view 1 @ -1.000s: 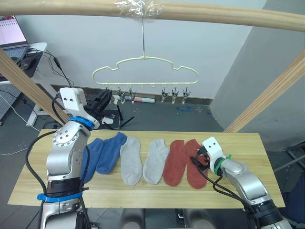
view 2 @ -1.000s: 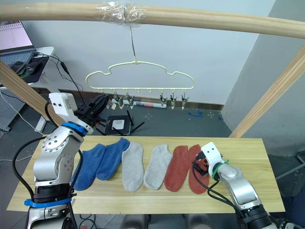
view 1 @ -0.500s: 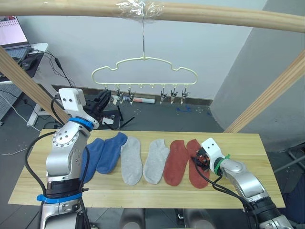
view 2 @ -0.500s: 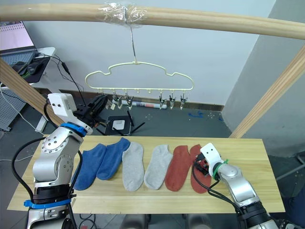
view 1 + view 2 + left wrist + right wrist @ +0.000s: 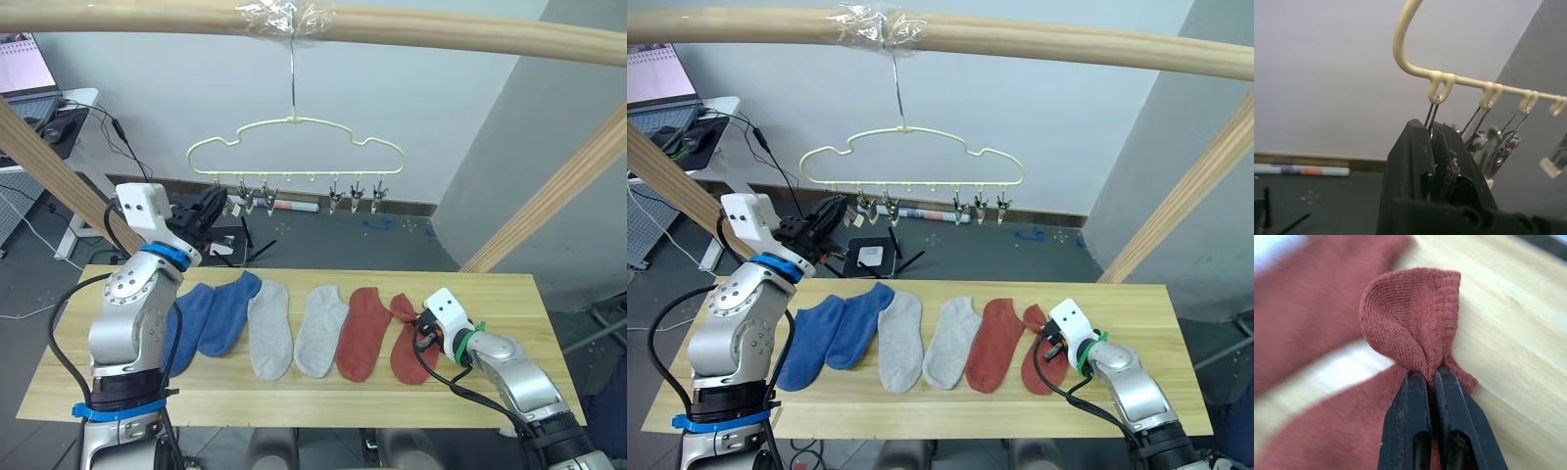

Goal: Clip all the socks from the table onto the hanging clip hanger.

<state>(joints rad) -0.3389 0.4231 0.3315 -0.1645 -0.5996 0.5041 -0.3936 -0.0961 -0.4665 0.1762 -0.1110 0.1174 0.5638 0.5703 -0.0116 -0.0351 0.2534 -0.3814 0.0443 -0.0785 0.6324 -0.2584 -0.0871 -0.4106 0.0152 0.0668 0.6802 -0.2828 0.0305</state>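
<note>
**Red sock pinched at the right end of the row**

While six socks lie side by side on the table (image 5: 549,294), the rightmost red sock (image 5: 408,338) is gripped by the right gripper (image 5: 424,331), and its two black fingers are seen pressed together on a fold of the fabric. In the right wrist view the cuff of that red sock (image 5: 1410,318) is bunched up into a small hump just above the fingertips (image 5: 1415,382), with the rest of the sock spread flat on the light wood.

Up at the back, the clip hanger (image 5: 294,147) is hung by its hook from a wooden pole (image 5: 441,24), and a row of small metal clips (image 5: 355,194) dangles beneath its wavy outline. The left gripper (image 5: 211,208) is held raised at the hanger's left end, close to the leftmost clips. In the left wrist view its black fingers (image 5: 1415,152) are seen drawn close together around the wire of one clip (image 5: 1431,113); whether that clip is truly squeezed cannot be told.

Along the table, from the robot's left, two blue socks (image 5: 220,311), two grey socks (image 5: 294,328) and the other red sock (image 5: 361,331) are laid out flat, toes toward the near edge, each just beside its neighbour.
</note>
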